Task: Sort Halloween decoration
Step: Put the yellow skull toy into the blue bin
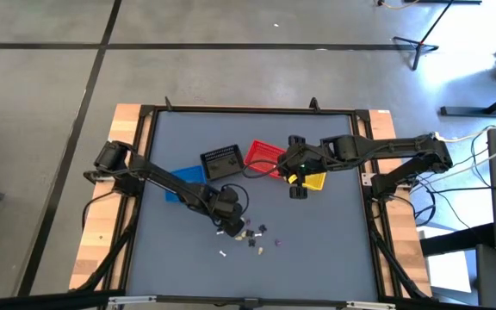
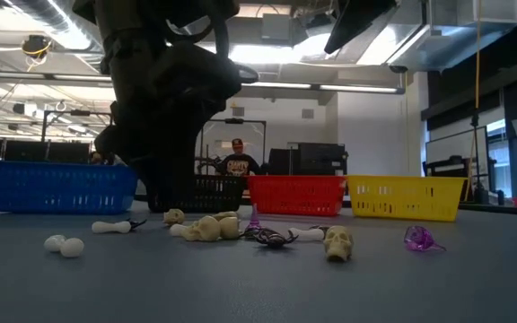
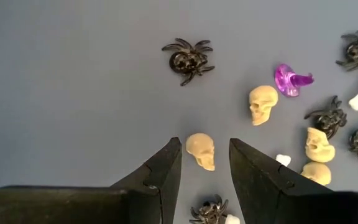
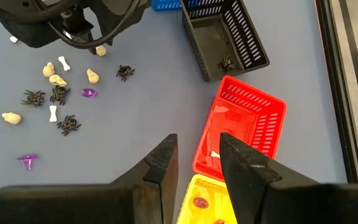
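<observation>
The table [image 1: 334, 258] has a smooth, matte grey-blue top framed by a dark rail, with pale wood boards along the left and right ends. Four small plastic baskets with slotted lattice walls sit in a cluster toward the far middle of the table: a blue basket [image 2: 59, 186], a black basket [image 4: 225, 37], a red basket [image 4: 244, 127] and a yellow basket [image 2: 406, 197].

The Halloween trinkets lie loose on the table on the near side of the black basket, close together in one scatter. Among them are cream skulls with rounded crowns, such as the skull [image 3: 201, 150] between the left gripper's fingers, glossy black spiders with thin bent legs, like the spider [image 3: 188, 58] lying apart from the rest, short white bones [image 4: 63, 63], and translucent purple witch hats [image 3: 289, 81]. One more spider rests on the floor of the black basket, a pale bit lies in the red one, and small dark pieces lie in the yellow one.

The left gripper [image 3: 204, 163] is low over the scatter, near the black basket's near side; its smooth, dark, wedge-shaped fingers are spread, one on each side of the skull and not touching it. Other trinkets crowd close on one side of it; the other side is bare table.

The right gripper [image 4: 197, 155] hangs above the red and yellow baskets, its fingers spread and holding nothing. Bare table lies around the baskets out to the rail.
</observation>
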Controlling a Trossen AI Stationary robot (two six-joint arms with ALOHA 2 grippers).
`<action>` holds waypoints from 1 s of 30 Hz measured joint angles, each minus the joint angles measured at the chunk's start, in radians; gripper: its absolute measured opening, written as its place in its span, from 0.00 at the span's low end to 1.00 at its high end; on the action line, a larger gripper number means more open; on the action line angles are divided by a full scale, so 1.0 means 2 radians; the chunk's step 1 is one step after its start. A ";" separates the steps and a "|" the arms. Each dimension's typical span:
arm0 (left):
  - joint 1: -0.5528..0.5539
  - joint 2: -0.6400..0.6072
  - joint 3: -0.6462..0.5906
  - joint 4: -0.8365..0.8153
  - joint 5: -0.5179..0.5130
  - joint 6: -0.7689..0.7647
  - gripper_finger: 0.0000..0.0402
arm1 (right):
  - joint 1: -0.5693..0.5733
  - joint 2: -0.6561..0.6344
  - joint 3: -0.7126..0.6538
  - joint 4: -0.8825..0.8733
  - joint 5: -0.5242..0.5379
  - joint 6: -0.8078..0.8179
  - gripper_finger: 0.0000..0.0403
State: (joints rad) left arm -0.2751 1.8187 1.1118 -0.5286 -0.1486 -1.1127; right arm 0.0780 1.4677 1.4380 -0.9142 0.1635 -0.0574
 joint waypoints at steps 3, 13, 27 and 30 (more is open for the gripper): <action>-0.003 0.004 0.000 0.001 -0.006 -0.003 0.31 | 0.000 0.000 0.000 0.000 0.000 0.000 0.29; -0.008 0.029 0.001 0.008 -0.008 -0.005 0.31 | 0.000 0.000 0.000 0.000 0.000 0.000 0.29; -0.007 0.034 0.001 0.007 -0.011 -0.002 0.24 | 0.000 0.000 0.000 0.000 0.000 0.000 0.29; -0.007 0.035 0.001 0.007 -0.010 -0.002 0.20 | 0.000 0.000 0.000 0.000 0.000 0.000 0.29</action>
State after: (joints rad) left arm -0.2893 1.8879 1.1137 -0.5147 -0.1696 -1.1168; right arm 0.0784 1.4677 1.4380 -0.9142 0.1635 -0.0574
